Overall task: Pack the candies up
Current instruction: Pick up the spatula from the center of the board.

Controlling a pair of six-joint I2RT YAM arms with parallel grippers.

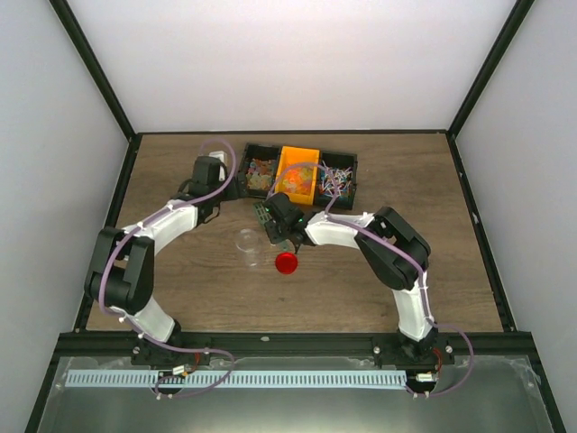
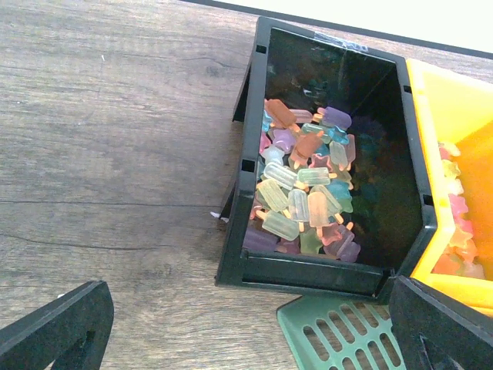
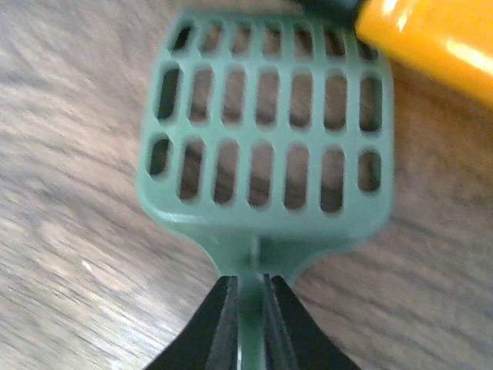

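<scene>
The candies lie in a row of bins at the back. Pastel popsicle-shaped ones fill the left black bin, star-shaped ones sit in the orange bin, and thin sticks are in the right black bin. My right gripper is shut on the handle of a green slotted scoop, whose blade is empty and low over the wood in front of the bins. Just left of the left bin, my left gripper hangs open with nothing between its fingers. A clear jar stands on the table.
A round red lid lies just right of the jar. The orange bin's corner sits close to the scoop's far edge. In the left wrist view the scoop's blade lies against the front of the black bin.
</scene>
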